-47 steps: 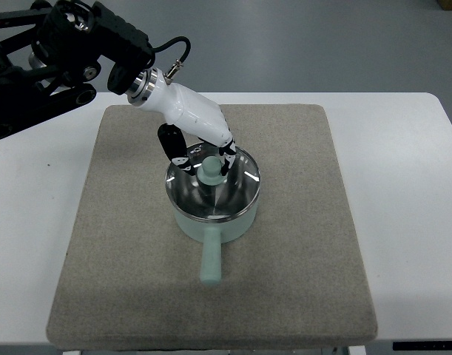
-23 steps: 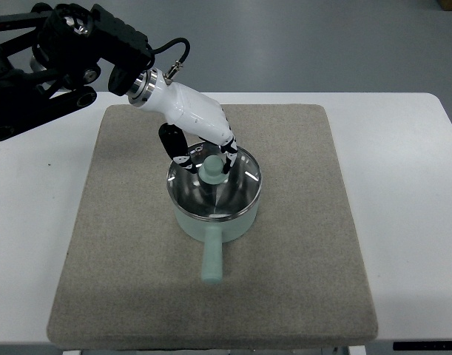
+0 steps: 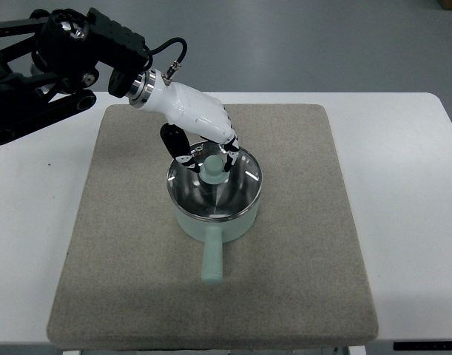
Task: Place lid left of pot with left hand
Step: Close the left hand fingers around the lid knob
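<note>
Lid (image 3: 214,185) sits on pot (image 3: 212,222); left hand (image 3: 203,144) fingers pinch its knob (image 3: 211,168).

The pot (image 3: 214,203) sits mid-frame on the mat (image 3: 122,251), lid (image 3: 214,185) on it, handle (image 3: 211,262) pointing toward the bottom edge.

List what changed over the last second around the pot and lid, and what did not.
The left hand shifted very slightly right and up, its fingers closed around the lid's knob, and the arm behind it edged down in the picture. The lid seems to have moved marginally right with it, though it looks barely raised, if at all. The pot, its handle pointing toward the camera, and the mat are unchanged.
</note>
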You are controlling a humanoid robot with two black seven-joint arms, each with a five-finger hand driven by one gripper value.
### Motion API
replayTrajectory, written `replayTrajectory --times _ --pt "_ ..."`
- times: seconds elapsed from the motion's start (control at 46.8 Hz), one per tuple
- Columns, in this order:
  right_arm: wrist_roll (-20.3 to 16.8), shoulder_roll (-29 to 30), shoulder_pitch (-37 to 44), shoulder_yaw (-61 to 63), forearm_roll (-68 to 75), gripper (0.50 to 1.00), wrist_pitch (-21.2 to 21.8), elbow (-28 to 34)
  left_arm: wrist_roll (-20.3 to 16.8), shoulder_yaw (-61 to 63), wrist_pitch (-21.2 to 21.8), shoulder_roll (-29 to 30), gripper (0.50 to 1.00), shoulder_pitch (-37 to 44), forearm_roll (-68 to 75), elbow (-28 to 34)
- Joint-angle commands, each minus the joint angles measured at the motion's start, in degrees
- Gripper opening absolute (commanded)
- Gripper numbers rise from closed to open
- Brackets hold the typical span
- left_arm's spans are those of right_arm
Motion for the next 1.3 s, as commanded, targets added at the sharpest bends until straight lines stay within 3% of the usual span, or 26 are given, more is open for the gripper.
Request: replayTrajectory --times 0.0,0.107,0.769,0.94,1.068,1.132,1.281 --pt "0.1 0.0 0.0 0.0 0.0 0.924 0.0 -0.1 0.0 -0.1 0.6 0.0 0.816 0.2 -0.1 0.0" --pt "0.1 0.0 0.0 0.0 0.0 0.924 0.0 0.0 0.0 -0.2 0.6 0.0 0.857 0.6 -0.2 -0.1" --pt "0.1 0.0 0.0 -0.1 0.0 0.924 0.0 0.0 0.0 -0.1 2.0 -0.1 0.84 0.8 -1.2 -0.1" --pt "0.1 0.0 0.0 0.0 0.0 0.924 0.0 0.0 0.0 -0.1 2.1 0.0 0.731 1.0 -1.1 -0.1" --pt "0.1 0.0 0.0 0.0 0.0 0.924 0.0 -0.1 0.0 0.0 2.1 0.0 0.722 1.0 -1.1 -0.1" --pt "0.1 0.0 0.0 0.0 0.0 0.924 0.0 0.0 0.0 0.0 2.2 0.0 0.673 1.0 -0.9 -0.1" --pt "0.1 0.0 0.0 0.0 0.0 0.924 0.0 0.0 0.0 -0.1 2.2 -0.1 0.63 0.9 -0.9 -0.2"
